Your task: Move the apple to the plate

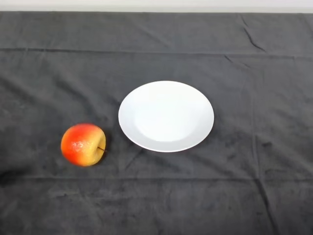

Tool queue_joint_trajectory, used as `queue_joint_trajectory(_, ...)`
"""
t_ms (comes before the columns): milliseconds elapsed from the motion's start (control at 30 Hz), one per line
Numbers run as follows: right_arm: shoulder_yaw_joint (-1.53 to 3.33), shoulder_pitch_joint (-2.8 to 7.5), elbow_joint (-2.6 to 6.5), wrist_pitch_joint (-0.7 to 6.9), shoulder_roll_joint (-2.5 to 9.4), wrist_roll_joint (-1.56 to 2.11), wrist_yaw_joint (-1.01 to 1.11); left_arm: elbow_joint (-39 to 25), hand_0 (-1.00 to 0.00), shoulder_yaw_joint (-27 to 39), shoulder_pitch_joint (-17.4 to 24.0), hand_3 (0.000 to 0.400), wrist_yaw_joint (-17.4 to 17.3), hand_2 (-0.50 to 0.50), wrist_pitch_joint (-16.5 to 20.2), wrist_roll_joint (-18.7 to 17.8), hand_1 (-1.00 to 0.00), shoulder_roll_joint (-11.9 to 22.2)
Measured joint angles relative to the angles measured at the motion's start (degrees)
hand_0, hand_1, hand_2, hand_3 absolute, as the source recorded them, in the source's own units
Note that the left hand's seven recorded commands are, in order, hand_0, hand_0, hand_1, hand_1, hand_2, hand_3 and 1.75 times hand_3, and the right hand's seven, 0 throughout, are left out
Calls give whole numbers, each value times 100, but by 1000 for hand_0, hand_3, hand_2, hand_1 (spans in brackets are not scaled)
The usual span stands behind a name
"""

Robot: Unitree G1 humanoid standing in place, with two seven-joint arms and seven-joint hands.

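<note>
A red and yellow apple (pixel 83 144) lies on the dark cloth at the lower left of the head view, its stem turned to the right. A round white plate (pixel 166 116) sits near the middle of the table with nothing on it. The apple rests a short way to the left of the plate's lower left rim, apart from it.
The dark grey cloth (pixel 254 186) covers the whole table and shows folds and creases. The table's far edge runs along the top of the view.
</note>
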Motion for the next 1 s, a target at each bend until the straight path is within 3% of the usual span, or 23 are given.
queue_joint_trajectory(133,-2,0,0,0,-1,-1,-2,-646,0,-277,275,0,17,0,457,218,0,-104)
queue_joint_trajectory(567,2,0,0,0,0,-1,-6,-1764,0,-1077,269,0,10,0,1693,662,0,-227)
queue_joint_trajectory(700,1,0,-1,0,0,-1,-31,-1764,0,-1317,208,0,12,0,1944,783,0,-291)
queue_joint_trajectory(867,2,0,-1,0,1,-1,-42,-1720,0,-1532,-104,0,15,0,2165,835,0,-368)
queue_joint_trajectory(1000,3,0,-2,0,3,-1,-50,-1324,0,-1757,-671,0,49,0,2170,859,0,-416)
